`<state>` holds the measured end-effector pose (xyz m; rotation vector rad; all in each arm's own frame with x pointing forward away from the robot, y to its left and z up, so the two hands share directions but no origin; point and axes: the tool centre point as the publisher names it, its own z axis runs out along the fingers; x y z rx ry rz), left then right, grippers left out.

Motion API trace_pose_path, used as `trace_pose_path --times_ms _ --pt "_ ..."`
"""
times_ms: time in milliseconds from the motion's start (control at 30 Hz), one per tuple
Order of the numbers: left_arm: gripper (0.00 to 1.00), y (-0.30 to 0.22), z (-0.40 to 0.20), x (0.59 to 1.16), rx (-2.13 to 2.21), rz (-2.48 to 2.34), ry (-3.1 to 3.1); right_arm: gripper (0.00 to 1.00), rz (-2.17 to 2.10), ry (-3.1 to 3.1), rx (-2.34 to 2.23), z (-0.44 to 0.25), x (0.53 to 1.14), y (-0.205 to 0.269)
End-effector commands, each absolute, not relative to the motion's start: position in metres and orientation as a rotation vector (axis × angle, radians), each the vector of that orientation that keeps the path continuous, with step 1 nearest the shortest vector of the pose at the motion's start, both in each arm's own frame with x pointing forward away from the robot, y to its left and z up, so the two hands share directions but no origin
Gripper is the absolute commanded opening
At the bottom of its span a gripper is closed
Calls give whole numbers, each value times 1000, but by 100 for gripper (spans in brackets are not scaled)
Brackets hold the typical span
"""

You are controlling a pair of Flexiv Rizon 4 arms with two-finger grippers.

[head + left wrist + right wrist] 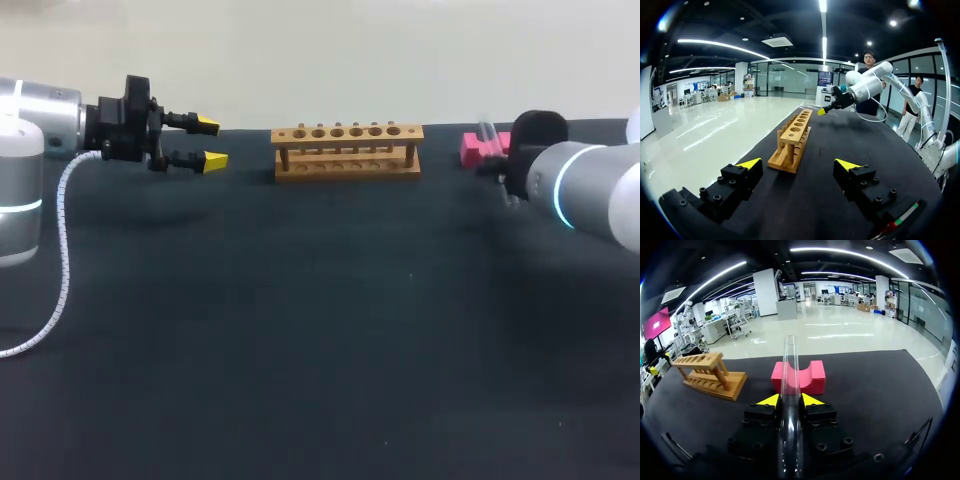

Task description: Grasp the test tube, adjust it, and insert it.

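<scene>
- Black cloth-covered worktop (320, 330) carries everything.
- Right pincer (790, 400): the two yellow-tipped fingers are clamped from both sides on a clear glass test tube (788, 370).
- The tube lies along the fingers. Its open mouth sticks out well ahead of the tips and its other end runs back under the wrist.
- A pink foam block with a U-shaped notch in its top (812, 377) sits on the worktop just ahead of the right pincer.
- In the right wrist view the tube's front end lines up over that notch. Can't tell if glass touches foam.
- In the head view the right arm comes in from the right and covers most of its own pincer. The block shows just past it, near the far edge.
- A light wooden test tube rack with a row of six round holes (347, 150) stands upright near the far edge, beside the block and apart from it, between the two pincers.
- Left pincer (211, 142): fingers apart, gripping nothing. It is held off the worktop, apart from the rack, with its tips aimed at the rack's left end.
</scene>
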<state>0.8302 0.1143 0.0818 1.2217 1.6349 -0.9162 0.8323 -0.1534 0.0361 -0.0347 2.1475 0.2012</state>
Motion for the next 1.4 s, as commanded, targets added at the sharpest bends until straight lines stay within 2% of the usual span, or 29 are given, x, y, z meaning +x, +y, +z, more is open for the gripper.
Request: trace_pose_path --times_ms 33,933,1400 --pt "100 114 81 829 1219 -912 1631 0 344 1793 -82 49 819 -153" --pt "100 114 81 829 1219 -912 1631 0 97 1801 61 85 796 -45" --pt "100 114 81 829 1219 -912 1631 0 198 1866 44 94 800 -25"
